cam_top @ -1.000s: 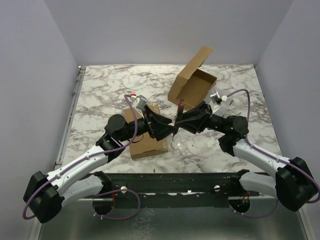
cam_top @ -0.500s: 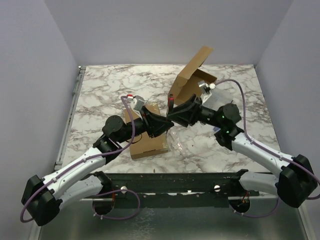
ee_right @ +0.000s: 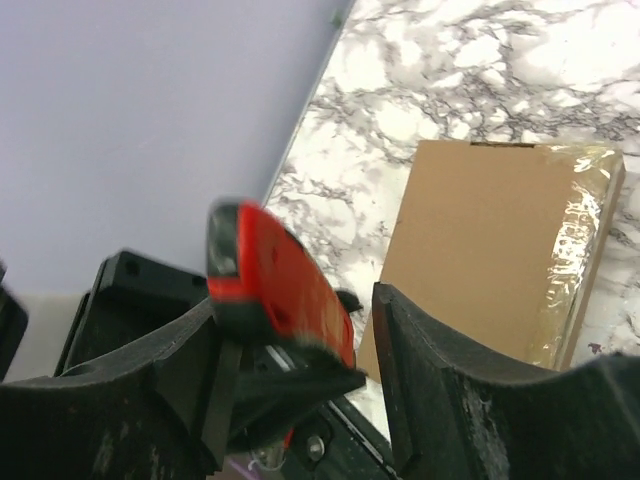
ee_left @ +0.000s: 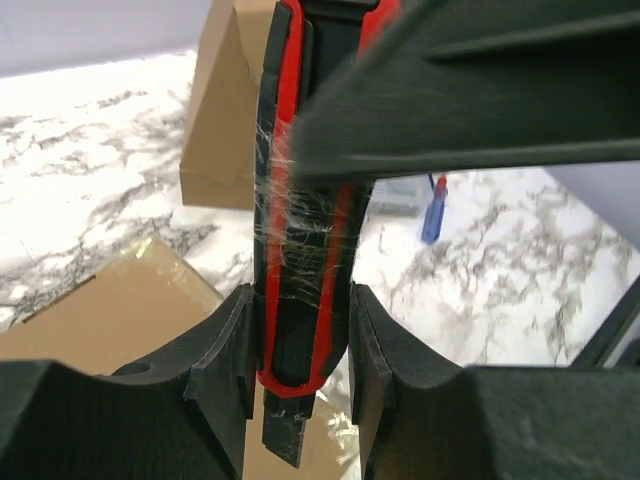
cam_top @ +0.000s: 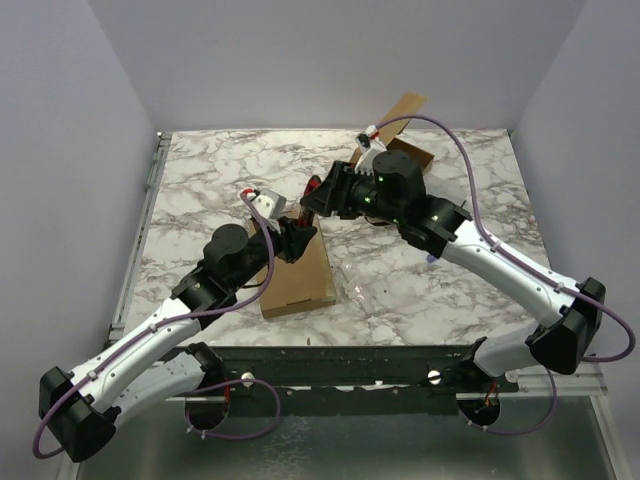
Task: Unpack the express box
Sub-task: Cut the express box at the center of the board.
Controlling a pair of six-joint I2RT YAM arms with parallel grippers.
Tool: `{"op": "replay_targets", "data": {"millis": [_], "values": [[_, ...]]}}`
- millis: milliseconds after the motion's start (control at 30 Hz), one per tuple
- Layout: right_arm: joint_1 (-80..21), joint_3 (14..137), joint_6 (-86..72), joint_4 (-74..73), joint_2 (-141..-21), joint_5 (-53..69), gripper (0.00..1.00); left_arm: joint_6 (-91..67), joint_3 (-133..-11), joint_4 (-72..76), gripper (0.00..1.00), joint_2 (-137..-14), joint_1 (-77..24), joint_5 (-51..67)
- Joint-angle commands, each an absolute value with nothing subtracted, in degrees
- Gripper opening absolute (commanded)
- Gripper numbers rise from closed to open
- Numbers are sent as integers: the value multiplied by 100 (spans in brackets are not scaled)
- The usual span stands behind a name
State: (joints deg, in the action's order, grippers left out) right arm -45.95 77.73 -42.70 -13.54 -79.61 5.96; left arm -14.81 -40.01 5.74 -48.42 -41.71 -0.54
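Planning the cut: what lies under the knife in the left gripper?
The taped cardboard box lies below the knife clamped in the left gripper; its fingers cover part of the box top.

- Utility knife (ee_left: 305, 250): red and black, streaked with stringy white fibres. Its lower body is clamped between my left fingers (ee_left: 225, 365), the handle rises above them, and the short blade pokes out below. The red butt end sits between my right fingers (ee_right: 440, 400), with a gap beside it.
- Express box (cam_top: 300, 285): flat brown cardboard, closed, with clear tape along one edge. It lies flat beneath my left fingers and the blade tip.
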Motion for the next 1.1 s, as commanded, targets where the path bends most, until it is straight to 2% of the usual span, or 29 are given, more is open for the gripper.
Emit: {"op": "replay_targets", "data": {"millis": [0,167,200,300,367,467,500,600,700,767,933,1067], "values": [[-4814,8145,-3846,-2229,-8463,-267,58,-1021,-4161,182,5,-4737,-4275,75],[-4831,8073,-3725,-2062,-8623,380,51,-905,-4082,141,4,-4626,-4272,141],[-4826,8035,-3760,-2035,-8646,418,47,-872,-4062,141,4,-4616,-4275,155],[-4825,8167,-3759,-2160,-8810,663,18,-791,-4064,105,5,-4638,-4271,73],[-4825,8278,-3734,-2320,-8925,759,2,-789,-4107,27,18,-4719,-4274,-30],[-4798,8492,-3749,-2798,-9033,151,0,-1106,-4280,-336,52,-4897,-4270,-469],[-4766,8528,-3779,-2927,-9028,-259,0,-1252,-4325,-479,58,-4931,-4272,-613],[-4667,8386,-3755,-2850,-8854,-1330,0,-1757,-4327,-945,69,-4860,-4264,-1385],[-4650,7849,-3260,-1877,-8620,-2008,0,-2652,-4220,-1659,77,-4638,-4223,-2615],[-4642,7458,-2935,-1060,-8602,-2344,0,-3209,-4015,-1977,79,-4414,-4144,-2862],[-4641,7260,-2070,423,-9223,-2819,0,-4076,-3341,-2007,79,-3865,-4029,-2369],[-4636,7203,-1520,1478,-9556,-2847,0,-4119,-3047,-1590,67,-3770,-4025,-1085]]}}
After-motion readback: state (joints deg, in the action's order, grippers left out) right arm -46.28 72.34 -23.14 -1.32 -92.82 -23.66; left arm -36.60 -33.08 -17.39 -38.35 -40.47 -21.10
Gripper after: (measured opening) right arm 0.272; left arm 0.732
